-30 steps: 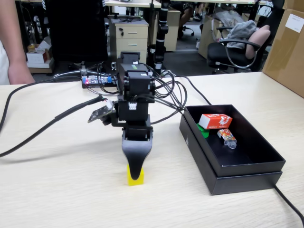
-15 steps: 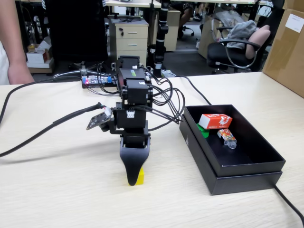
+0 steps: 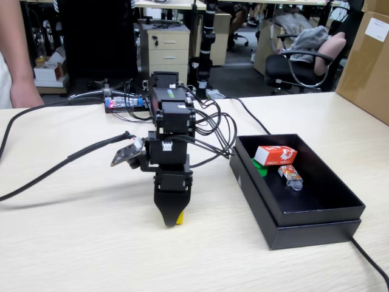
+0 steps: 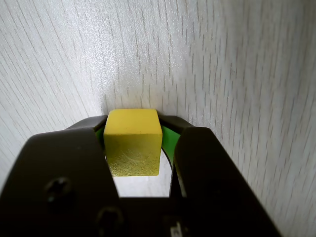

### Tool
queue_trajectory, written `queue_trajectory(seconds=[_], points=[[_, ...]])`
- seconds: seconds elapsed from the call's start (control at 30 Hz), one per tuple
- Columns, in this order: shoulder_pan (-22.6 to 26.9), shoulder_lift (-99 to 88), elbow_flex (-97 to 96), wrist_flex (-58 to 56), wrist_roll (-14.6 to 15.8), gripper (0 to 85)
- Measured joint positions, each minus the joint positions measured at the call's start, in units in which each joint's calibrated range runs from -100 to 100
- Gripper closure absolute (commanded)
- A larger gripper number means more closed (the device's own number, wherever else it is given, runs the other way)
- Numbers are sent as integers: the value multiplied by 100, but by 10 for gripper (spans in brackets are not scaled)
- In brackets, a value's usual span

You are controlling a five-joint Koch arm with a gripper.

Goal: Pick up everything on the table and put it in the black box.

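A yellow cube [image 4: 132, 142] is seen between black jaws lined in green. The table [image 3: 73, 243] is pale wood-grained. A red, white-printed carton [image 3: 275, 154] is shown in the black box [image 3: 316, 213].

Bare table [image 3: 79, 243] all round, black box [image 3: 316, 216] walling the right side

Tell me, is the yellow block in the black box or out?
Out. The yellow block sits between the gripper jaws over the table, beside the black box.
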Motion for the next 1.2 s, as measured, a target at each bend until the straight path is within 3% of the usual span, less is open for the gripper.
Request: queue_trajectory(seconds=[0.37,0.53,0.8,1.2], points=[[29,-1140,0,-452,-10,714],[215,-2711,-1635,-584,-15,714],[708,-5079,-4100,-584,-10,714],[1846,-5890,-2986,-584,444,714]])
